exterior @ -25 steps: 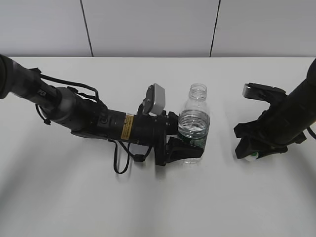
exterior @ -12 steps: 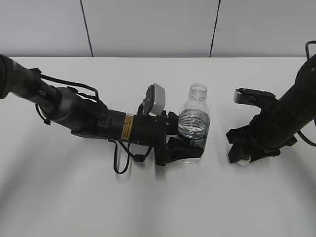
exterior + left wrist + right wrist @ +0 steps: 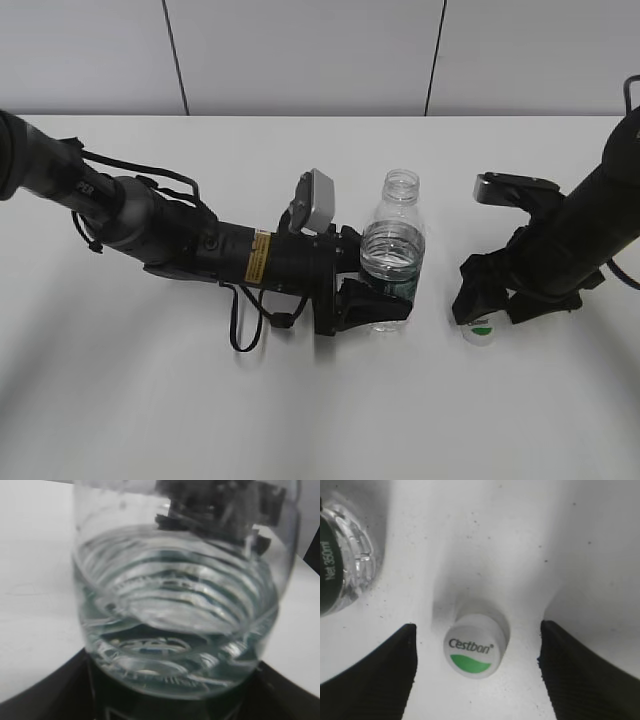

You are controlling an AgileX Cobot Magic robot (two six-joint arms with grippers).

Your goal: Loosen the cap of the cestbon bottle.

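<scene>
The cestbon bottle stands upright at mid-table, its threaded neck bare and open. My left gripper is shut on its lower body; the bottle fills the left wrist view. The white cap with its green patch lies flat on the table right of the bottle. My right gripper is open just above it. In the right wrist view the cap lies between the spread fingers, touching neither, and the bottle's green label shows at the left edge.
The white table runs to a grey panelled wall at the back. My left arm lies low across the table from the far left. My right arm comes in from the right edge.
My right gripper moved left toward the bottle, opened and let go of the cap, which now lies on the table. The left gripper and bottle have not moved.
</scene>
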